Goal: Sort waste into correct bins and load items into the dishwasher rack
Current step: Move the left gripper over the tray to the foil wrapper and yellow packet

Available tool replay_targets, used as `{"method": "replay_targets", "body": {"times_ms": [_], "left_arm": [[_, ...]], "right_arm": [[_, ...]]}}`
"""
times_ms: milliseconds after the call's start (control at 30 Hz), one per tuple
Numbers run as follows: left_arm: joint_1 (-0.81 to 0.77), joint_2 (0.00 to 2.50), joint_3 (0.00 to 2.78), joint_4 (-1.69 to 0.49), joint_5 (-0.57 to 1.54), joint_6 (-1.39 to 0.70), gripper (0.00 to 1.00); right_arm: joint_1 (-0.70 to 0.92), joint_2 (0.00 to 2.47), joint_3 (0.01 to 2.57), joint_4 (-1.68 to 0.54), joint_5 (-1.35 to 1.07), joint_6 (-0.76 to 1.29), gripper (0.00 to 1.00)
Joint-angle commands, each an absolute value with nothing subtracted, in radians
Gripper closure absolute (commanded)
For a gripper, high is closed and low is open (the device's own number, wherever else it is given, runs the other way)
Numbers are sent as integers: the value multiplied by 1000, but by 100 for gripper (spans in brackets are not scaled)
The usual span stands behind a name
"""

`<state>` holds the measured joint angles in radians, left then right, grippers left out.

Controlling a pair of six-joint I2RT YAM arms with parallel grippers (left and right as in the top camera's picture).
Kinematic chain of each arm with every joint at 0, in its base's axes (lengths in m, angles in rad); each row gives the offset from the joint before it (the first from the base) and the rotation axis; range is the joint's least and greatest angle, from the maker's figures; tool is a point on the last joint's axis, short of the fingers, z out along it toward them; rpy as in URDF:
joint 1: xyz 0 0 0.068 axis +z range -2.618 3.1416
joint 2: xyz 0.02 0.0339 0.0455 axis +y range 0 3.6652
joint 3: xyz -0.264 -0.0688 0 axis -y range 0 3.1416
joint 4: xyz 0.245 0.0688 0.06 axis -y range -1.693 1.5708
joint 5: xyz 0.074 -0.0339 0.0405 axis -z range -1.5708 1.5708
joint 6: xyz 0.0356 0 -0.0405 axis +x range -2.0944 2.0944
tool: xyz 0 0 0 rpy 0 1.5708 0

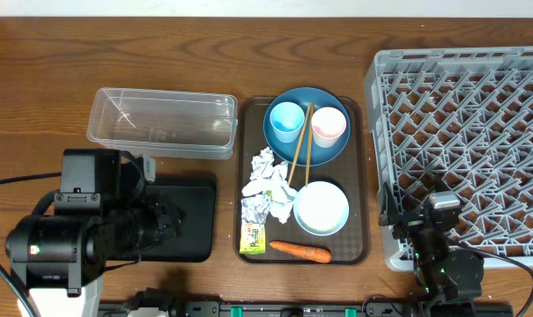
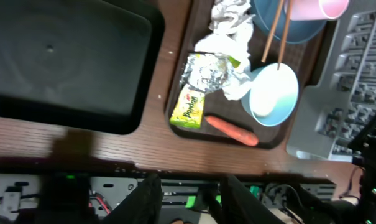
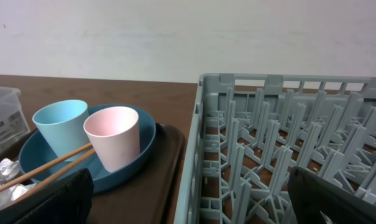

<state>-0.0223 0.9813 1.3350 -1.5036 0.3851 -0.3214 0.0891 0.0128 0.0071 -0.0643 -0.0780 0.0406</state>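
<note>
A brown serving tray [image 1: 365, 176] holds a dark blue plate [image 1: 307, 151] with a light blue cup [image 1: 285, 120], a pinkish cup [image 1: 329, 126] and wooden chopsticks [image 1: 299, 150]. Below them lie crumpled white napkins [image 1: 264, 169], a yellow-green wrapper [image 2: 188, 107], an orange carrot [image 2: 232, 129] and a light blue bowl [image 2: 273, 93]. The clear tub [image 1: 160, 121] and the black tray [image 2: 63, 59] sit left of the serving tray. My left gripper [image 2: 191, 202] hangs above the black tray, jaws apart, nothing between them. My right gripper [image 3: 200, 205] stands wide open at the grey rack's [image 1: 464, 132] left wall.
My left arm [image 1: 81, 233] covers part of the black tray in the overhead view. My right arm [image 1: 438, 260] sits at the rack's front left corner. A crumpled silvery foil piece [image 2: 206, 71] lies among the napkins. A white wall stands behind the table.
</note>
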Motion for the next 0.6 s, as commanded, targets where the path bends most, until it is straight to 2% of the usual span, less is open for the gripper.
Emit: {"method": "replay_targets", "body": {"times_ms": [0,567], "left_arm": [[-19,977,1311,-1492,350,-338,65],[-19,977,1106,-1383,351,-379,65]], "right_arm": [[99,11,6,-68,-78,36,1],[99,11,6,-68,-78,36,1]]}}
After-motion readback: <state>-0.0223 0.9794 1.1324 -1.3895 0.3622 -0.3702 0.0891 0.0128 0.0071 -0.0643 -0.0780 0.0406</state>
